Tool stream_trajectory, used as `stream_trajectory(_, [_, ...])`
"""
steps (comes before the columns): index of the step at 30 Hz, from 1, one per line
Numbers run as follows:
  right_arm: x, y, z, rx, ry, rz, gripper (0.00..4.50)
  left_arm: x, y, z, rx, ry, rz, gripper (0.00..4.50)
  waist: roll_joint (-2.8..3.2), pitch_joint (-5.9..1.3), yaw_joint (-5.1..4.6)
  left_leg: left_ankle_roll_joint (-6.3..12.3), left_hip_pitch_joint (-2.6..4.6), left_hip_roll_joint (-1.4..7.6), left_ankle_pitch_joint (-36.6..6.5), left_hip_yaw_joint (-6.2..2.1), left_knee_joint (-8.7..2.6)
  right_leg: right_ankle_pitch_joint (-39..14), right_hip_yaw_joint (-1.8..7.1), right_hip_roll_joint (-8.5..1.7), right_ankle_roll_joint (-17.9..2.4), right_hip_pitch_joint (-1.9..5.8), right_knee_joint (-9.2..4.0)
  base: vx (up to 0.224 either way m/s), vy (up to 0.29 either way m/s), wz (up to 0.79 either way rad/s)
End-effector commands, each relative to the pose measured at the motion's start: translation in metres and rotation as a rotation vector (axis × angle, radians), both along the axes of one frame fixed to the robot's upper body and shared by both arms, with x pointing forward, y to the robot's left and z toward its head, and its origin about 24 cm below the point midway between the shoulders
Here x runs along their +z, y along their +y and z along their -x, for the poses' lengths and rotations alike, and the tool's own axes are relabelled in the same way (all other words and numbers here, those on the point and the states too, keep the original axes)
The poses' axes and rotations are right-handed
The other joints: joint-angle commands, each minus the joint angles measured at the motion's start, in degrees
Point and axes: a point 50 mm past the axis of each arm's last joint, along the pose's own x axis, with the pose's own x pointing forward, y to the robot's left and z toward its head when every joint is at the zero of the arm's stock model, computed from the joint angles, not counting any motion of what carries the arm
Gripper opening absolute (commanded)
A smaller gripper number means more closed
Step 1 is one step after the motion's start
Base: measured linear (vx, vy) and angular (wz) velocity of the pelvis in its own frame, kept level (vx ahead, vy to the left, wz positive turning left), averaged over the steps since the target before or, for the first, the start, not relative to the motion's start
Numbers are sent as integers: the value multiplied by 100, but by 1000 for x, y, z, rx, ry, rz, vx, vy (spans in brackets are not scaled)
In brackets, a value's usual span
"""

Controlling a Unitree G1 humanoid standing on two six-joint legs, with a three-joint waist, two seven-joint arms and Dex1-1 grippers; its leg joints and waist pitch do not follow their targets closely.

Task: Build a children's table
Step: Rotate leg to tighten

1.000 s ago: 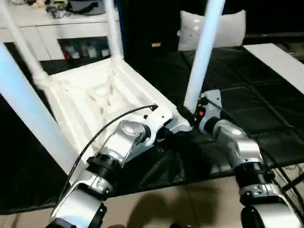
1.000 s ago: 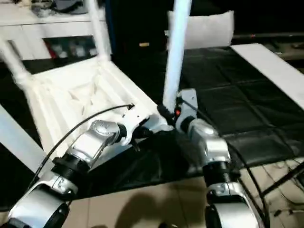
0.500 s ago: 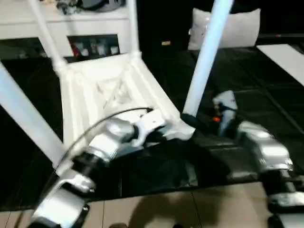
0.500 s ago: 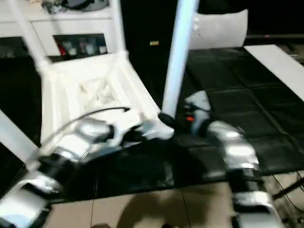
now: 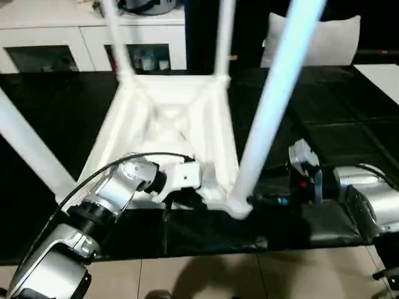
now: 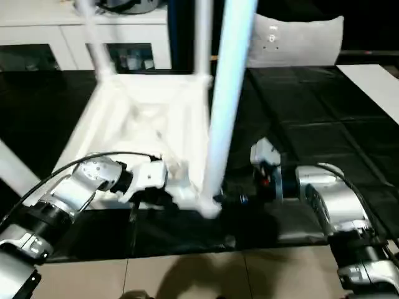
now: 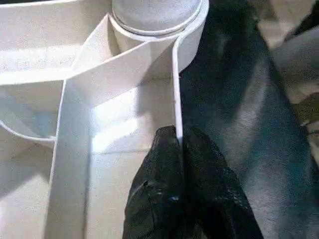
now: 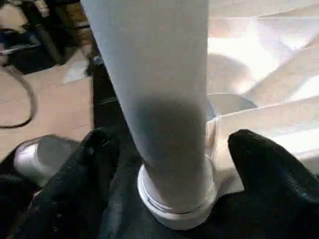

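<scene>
Table top (image 5: 168, 118): white plastic, lying upside down on the black-covered work table (image 5: 349, 137), ribbed underside facing up at me; its near edge sits close to the work table's front edge.
Near-right leg (image 5: 274, 106): long white tapered tube, standing up out of the near-right corner socket (image 5: 240, 205); in my right wrist view its base collar sits in the round socket.
Near-left leg (image 5: 28, 149): white tube rising slantwise off the near-left corner toward the picture's left edge.
Far legs: two more white tubes, far-left leg (image 5: 115, 34) and far-right leg (image 5: 224, 34), upright at the far corners.
Left gripper (image 7: 180, 149): my black fingers are pinched together on the thin upright rim wall of the table top, one finger on each side of it, just beside the near-right socket.
Right gripper (image 8: 169, 149): fingers spread wide, one on each side of the near-right leg's base; the fingers (image 8: 264, 159) stand apart from the tube, and I cannot tell whether either pad touches the collar.
Forearms: my silver left forearm (image 5: 106, 199) reaches in from the lower left, the right forearm (image 5: 361, 193) from the lower right.
Work table: black quilted cover, front edge over a tiled floor (image 5: 249, 277).
Beyond: white cabinet (image 5: 75, 37) with glass doors behind the work table; pale cushion (image 5: 324, 40) at the far right.
</scene>
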Motion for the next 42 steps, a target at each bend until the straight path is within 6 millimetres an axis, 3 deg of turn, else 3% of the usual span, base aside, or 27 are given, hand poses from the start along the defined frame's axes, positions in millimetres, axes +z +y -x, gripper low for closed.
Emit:
stream_trajectory(1, [4,4,3,54,2,-13,351,1,-9,7,-110,1,-19,0,-94,-441,-42,585,5,243,-121,16,-352,-2399,383,-547,496,406,-374,0,0,0])
stream_trajectory(14, [-5,14,10,131,73,-30,241,2,-11,6,-115,-3,-2,0,-107,-434,-43,510,-5,214,-231,28,-350,-2536,347,-525,722,402,-423,0,0,0])
stream_trajectory(20, [-5,23,2,-11,82,-90,209,4,-14,4,-3,39,68,0,-102,-433,-61,474,-15,208,-234,32,-351,-2568,325,-513,793,406,-446,0,0,0])
stream_trajectory(23, [-10,28,-8,-141,52,-59,202,4,-17,-1,79,39,83,0,-90,-378,-148,369,33,165,-595,50,-342,-3065,214,-479,1006,378,-590,0,0,0])
stream_trajectory(24, [-13,32,-18,-256,27,-36,202,4,-20,-7,160,32,95,0,-58,-362,-232,341,50,182,-755,48,-331,-3205,137,-450,1079,374,-665,0,0,0])
stream_trajectory(26, [-16,35,-26,-362,21,-20,199,4,-23,-12,228,26,105,0,-21,-351,-344,319,59,291,-968,-12,-336,-3262,19,-450,1105,435,-730,0,0,0])
stream_trajectory(27, [-20,37,-37,-503,33,-5,197,3,-27,-17,314,16,116,0,127,-410,-379,424,-75,1031,-1692,-402,-676,-2509,358,-597,866,714,63,-54,-25,-15])
stream_trajectory(28, [-20,37,-37,-515,34,-4,196,3,-27,-18,321,16,117,0,152,-340,-374,391,-42,1331,-2046,-521,-881,-1890,696,-670,574,617,557,0,0,0])
stream_trajectory(29, [-24,40,-46,-648,37,17,195,2,-32,-22,406,18,125,0,-12,-229,-511,121,145,1107,-2715,-347,-940,-1376,976,-720,139,404,623,0,0,0])
stream_trajectory(30, [-26,41,-50,-717,35,26,194,2,-36,-24,449,20,139,0,-378,-136,-525,-189,305,24,-2115,61,-127,-4379,670,-593,944,68,-490,0,0,0])
stream_trajectory(31, [-26,41,-50,-717,35,26,194,2,-36,-24,449,20,139,0,-366,-185,-455,19,470,-386,-1336,295,342,-5565,619,-550,1340,-205,-689,9,-53,-9])
stream_trajectory(32, [-30,45,-58,-856,46,26,194,3,-45,-28,529,17,172,0,-421,-277,-464,313,-5,-369,-720,189,303,-5800,753,-764,1469,280,-466,33,-59,-29])
stream_trajectory(33, [-31,46,-60,-894,52,23,194,4,-48,-30,552,14,182,0,-312,-340,-394,308,-146,-318,-271,110,81,-5011,628,-668,1673,383,-422,25,-32,-27])
stream_trajectory(34, [-32,46,-61,-921,54,24,194,5,-49,-31,568,12,190,0,-326,-348,-408,360,-238,-297,-182,74,-5,-4503,594,-553,1768,394,-415,11,-15,-28])
stream_trajectory(35, [-33,47,-63,-961,68,13,194,6,-53,-32,589,12,200,0,-175,-379,-431,411,-191,-162,-145,0,-126,-3493,475,-430,1683,373,-424,0,0,0])
stream_trajectory(36, [-35,50,-65,-983,59,6,194,8,-59,-33,628,15,225,0,-104,-411,-458,441,-119,-51,-176,-25,-174,-3105,411,-419,1520,365,-442,0,0,0])
stream_trajectory(37, [-34,53,-65,-963,35,-7,228,8,-62,-33,632,16,232,0,-21,-432,-511,507,-60,217,-181,-117,-268,-2465,363,-435,1061,408,-426,0,0,0])
stream_trajectory(38, [-32,54,-66,-946,10,-14,263,9,-63,-33,629,12,231,0,28,-411,-552,616,-35,488,-452,-207,-350,-2094,377,-527,631,456,-336,0,0,0])
stream_trajectory(39, [-31,56,-65,-929,-6,-27,262,9,-63,-33,623,6,226,0,-1,-385,-578,535,27,518,-859,-211,-377,-2179,426,-582,426,422,-320,0,0,0])
stream_trajectory(40, [-29,57,-65,-914,-16,-43,269,8,-63,-33,614,-1,221,0,-43,-355,-608,437,86,386,-1018,-133,-340,-2498,408,-592,432,372,-432,0,0,0])
stream_trajectory(41, [-28,56,-64,-910,-20,-53,282,8,-61,-33,607,-11,212,0,-92,-329,-624,329,114,52,-994,13,-258,-3149,279,-556,575,375,-589,0,0,0])
stream_trajectory(42, [-27,55,-64,-897,-31,-59,297,7,-59,-34,608,-21,203,0,-93,-337,-593,362,129,-9,-945,58,-254,-3311,256,-535,679,362,-631,0,0,0])
